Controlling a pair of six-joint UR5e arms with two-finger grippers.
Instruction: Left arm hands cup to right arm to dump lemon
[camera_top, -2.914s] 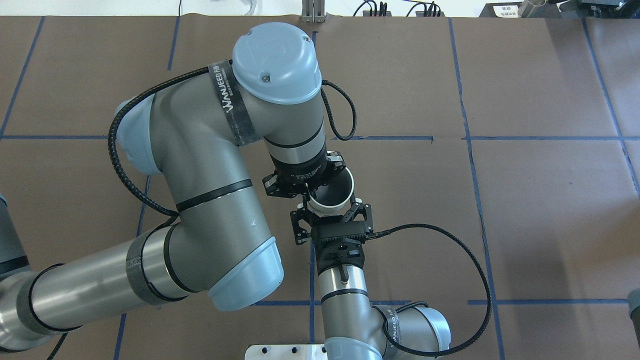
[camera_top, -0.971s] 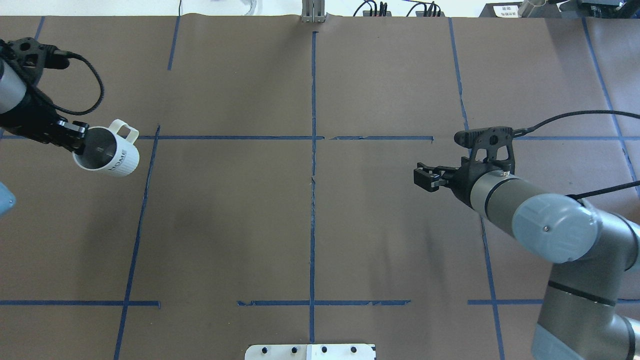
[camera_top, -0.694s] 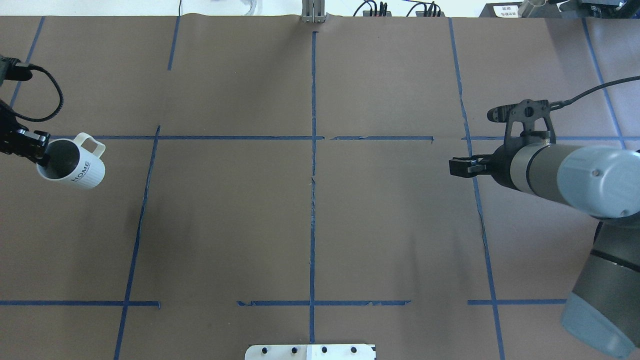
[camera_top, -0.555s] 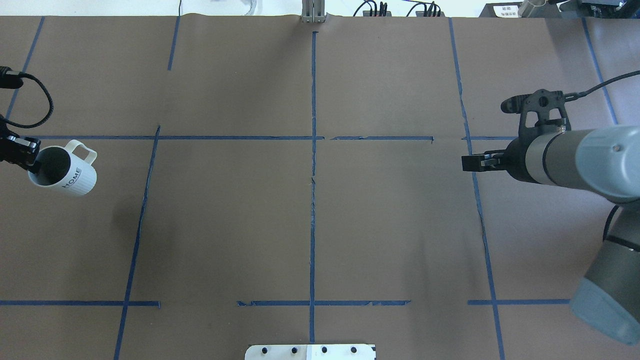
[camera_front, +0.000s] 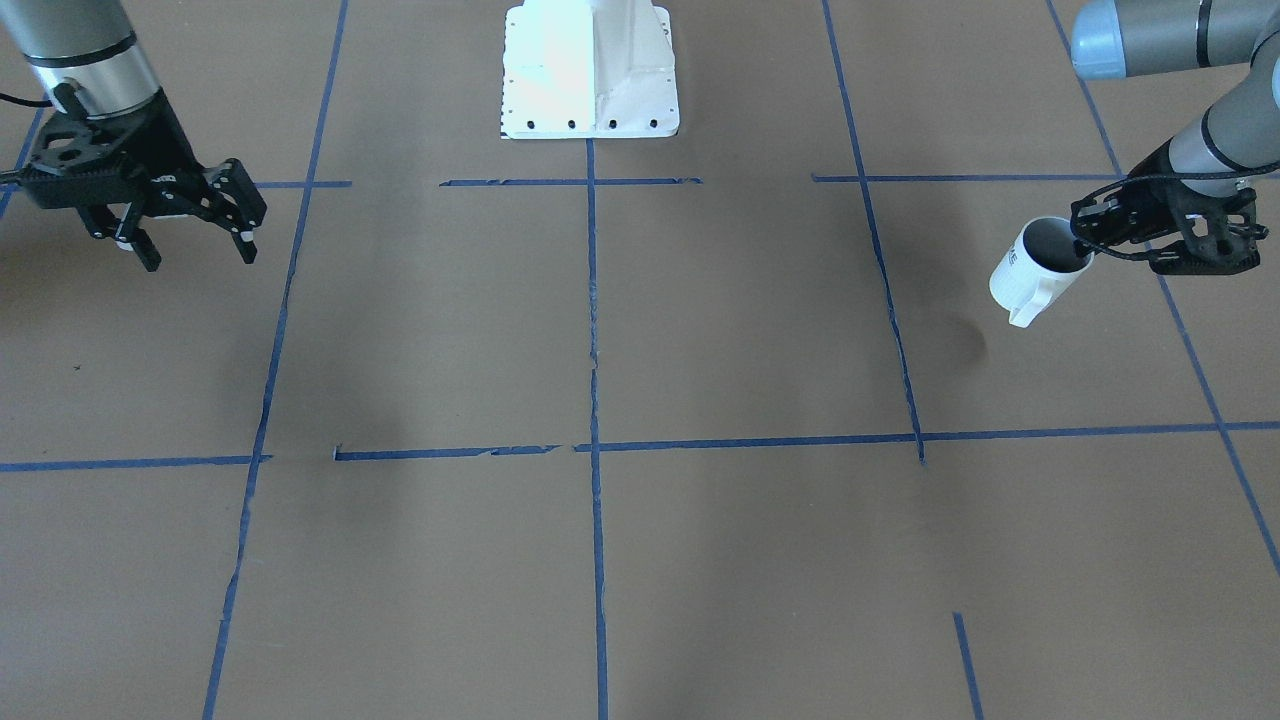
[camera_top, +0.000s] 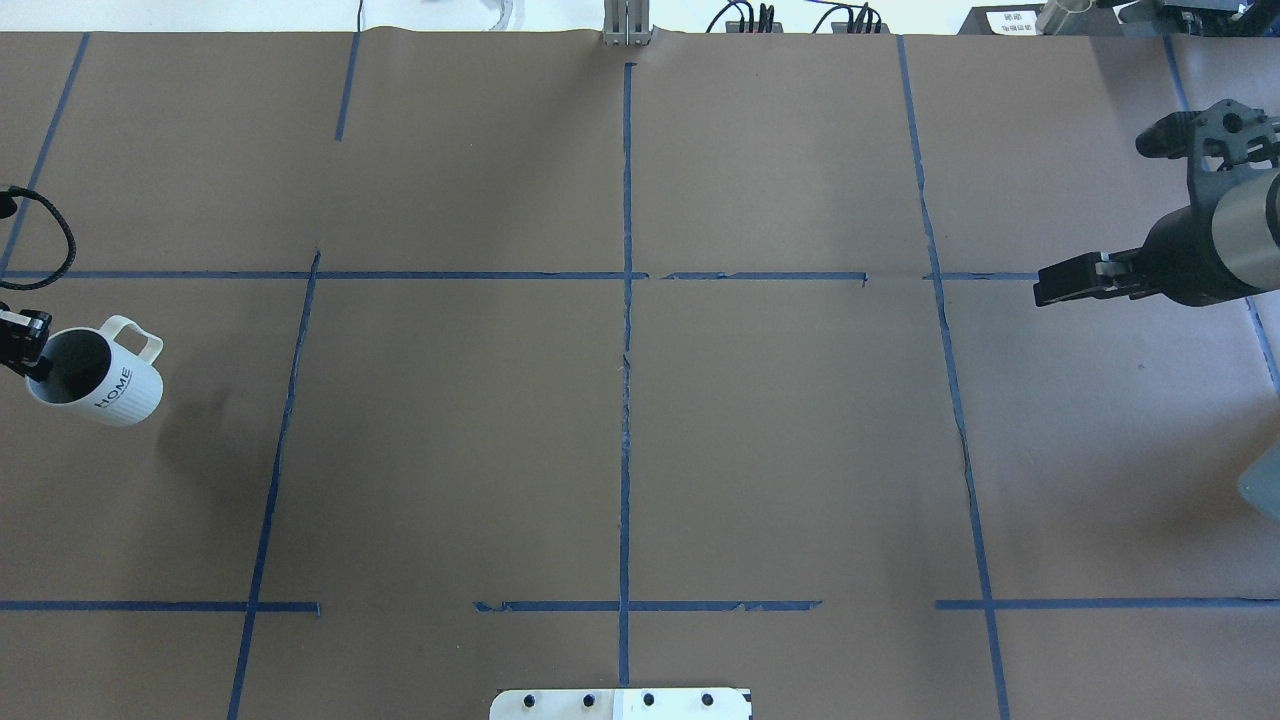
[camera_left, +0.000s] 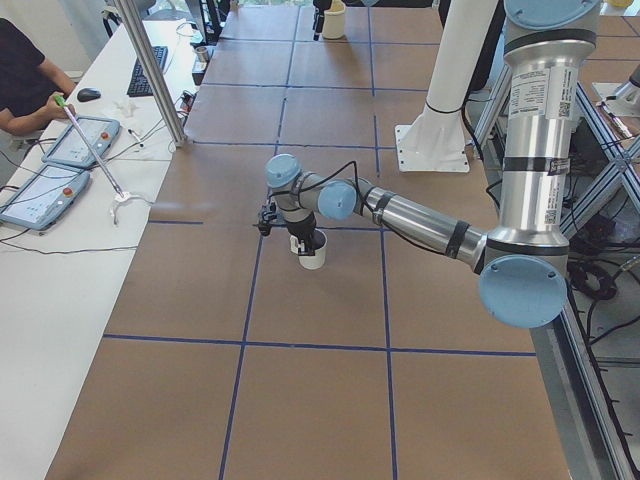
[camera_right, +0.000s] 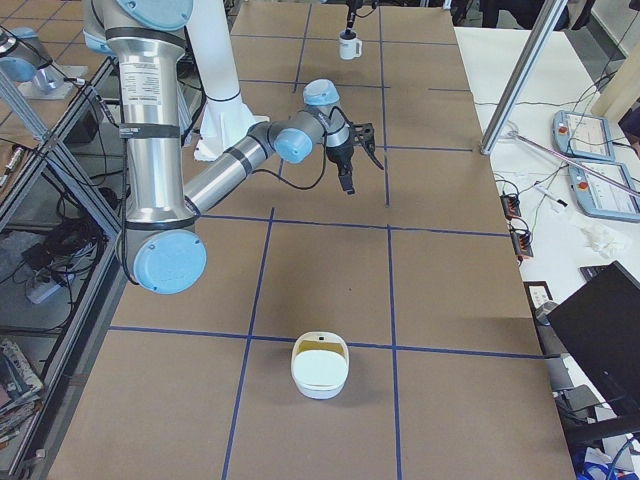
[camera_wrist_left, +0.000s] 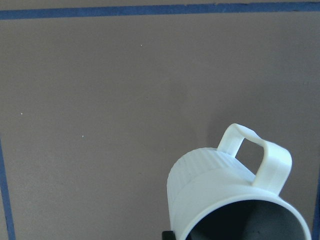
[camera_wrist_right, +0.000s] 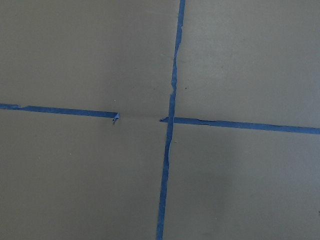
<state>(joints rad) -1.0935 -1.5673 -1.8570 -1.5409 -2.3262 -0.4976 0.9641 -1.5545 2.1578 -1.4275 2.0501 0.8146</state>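
Note:
The white cup (camera_top: 95, 385), lettered "HOME", hangs tilted above the table's far left, handle pointing away from the robot. My left gripper (camera_top: 30, 362) is shut on its rim. Both also show in the front view, cup (camera_front: 1035, 270) and left gripper (camera_front: 1083, 243), and in the left view, cup (camera_left: 313, 250). The left wrist view shows the cup's ribbed wall (camera_wrist_left: 210, 185) and dark inside. The lemon is not visible. My right gripper (camera_front: 198, 258) is open and empty above the table's right side, far from the cup; it also shows in the overhead view (camera_top: 1045, 290).
A white bowl-like container (camera_right: 320, 365) sits on the table near its right end. The white robot base (camera_front: 590, 70) stands at the robot's edge. Blue tape lines (camera_top: 625, 330) cross the brown table. An operators' bench with tablets (camera_left: 60, 150) runs along the far side.
The arms have drawn apart from the centre. My left gripper carried the cup left. My right gripper moved right and away from the robot, empty.

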